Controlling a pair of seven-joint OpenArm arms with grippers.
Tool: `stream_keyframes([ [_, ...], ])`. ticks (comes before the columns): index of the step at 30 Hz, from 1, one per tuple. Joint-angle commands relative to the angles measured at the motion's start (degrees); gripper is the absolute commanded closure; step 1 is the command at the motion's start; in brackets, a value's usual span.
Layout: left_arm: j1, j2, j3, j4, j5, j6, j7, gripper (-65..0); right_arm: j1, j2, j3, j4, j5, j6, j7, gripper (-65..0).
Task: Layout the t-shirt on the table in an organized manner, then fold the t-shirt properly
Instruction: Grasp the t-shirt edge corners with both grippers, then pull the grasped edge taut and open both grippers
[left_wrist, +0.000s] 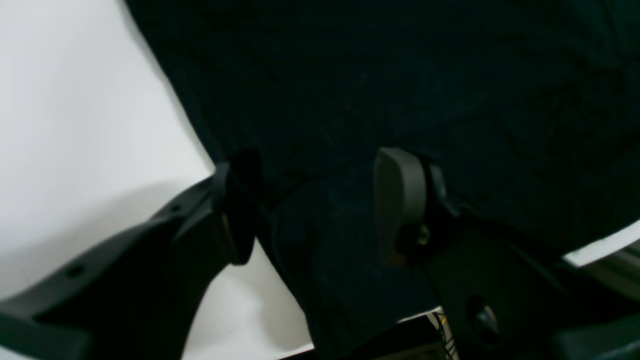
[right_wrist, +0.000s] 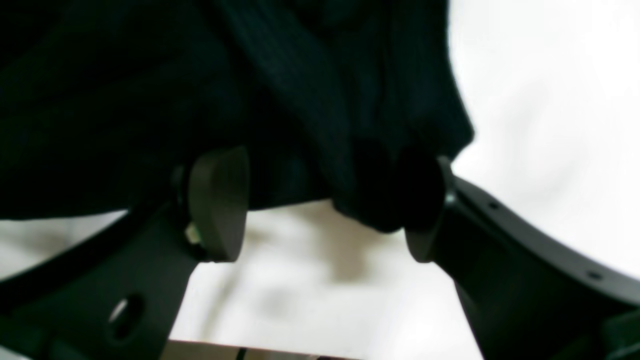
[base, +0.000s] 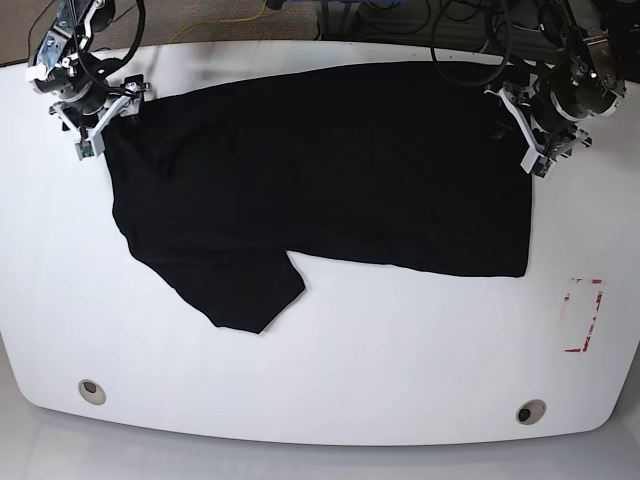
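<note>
Shirt first: from the base cam I see the t-shirt (base: 320, 165) spread black-side-up across the far half of the table (base: 330, 370), one sleeve sticking out toward the near edge, no print visible. Only that view gives me the whole outline, plus the two grey grommets (base: 92, 391) and the red-outlined mark (base: 584, 315) near the table's edge.

Left gripper (left_wrist: 320, 205) sits at the shirt's corner on the base view's right. Its wrist cam shows what the overhead can't: jaws apart w/ a fold of black fabric between them, one pad against the cloth. Whether it's pinched, I can't tell.

Right gripper (right_wrist: 330, 205) is at the opposite far corner. Its wrist cam shows jaws wide, a bunched hem touching one pad only, white tabletop visible thru the gap.
</note>
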Motion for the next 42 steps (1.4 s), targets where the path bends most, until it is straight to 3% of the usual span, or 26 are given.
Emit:
stream_keyframes([
  [1,0.4,-0.8,-0.2,0.6,-0.5,0.0,-1.0,-31.9,0.6,1.0,0.3,0.6,0.7,0.0,1.0,-43.0],
  [9,0.8,-0.9,-0.2,-0.8,-0.5,-0.2,-1.0,-30.8,1.1,1.0,0.4,0.6,0.7,0.0,1.0,-43.0],
  [15,1.3,-0.9,-0.2,-1.4,-0.4,-1.0,-1.0,-19.3,1.2,1.0,0.4,0.6,0.7,0.0,1.0,-43.0],
  [20,1.1,-0.9,-0.2,-4.5,3.3,-1.0,-1.0,-10.3,1.2,1.0,0.4,0.6,0.7,0.0,1.0,-43.0],
  [27,0.6,-1.0,-0.1,-8.9,7.6,-1.0,-3.4,-9.2,1.3,1.0,0.4,0.6,-1.5,0.0,1.0,-42.3],
  [30,0.4,-2.2,-0.1,-9.9,9.4,-1.0,-4.7,-9.2,1.4,0.7,0.3,0.6,-3.6,0.0,1.0,-37.4],
  [37,-0.5,-3.7,-0.1,-11.0,11.0,-1.0,-5.4,-9.2,2.4,0.9,0.3,0.6,-5.0,0.0,1.0,-13.5],
  [39,-0.9,-4.5,-0.1,-11.0,11.2,-1.0,-5.2,-9.2,2.4,1.0,0.3,0.6,-5.0,0.0,1.0,-9.0],
  [42,-1.0,-5.2,-0.1,-11.2,11.1,-1.0,-5.3,-9.2,2.5,1.1,0.3,0.6,-5.0,0.0,1.0,-8.1],
])
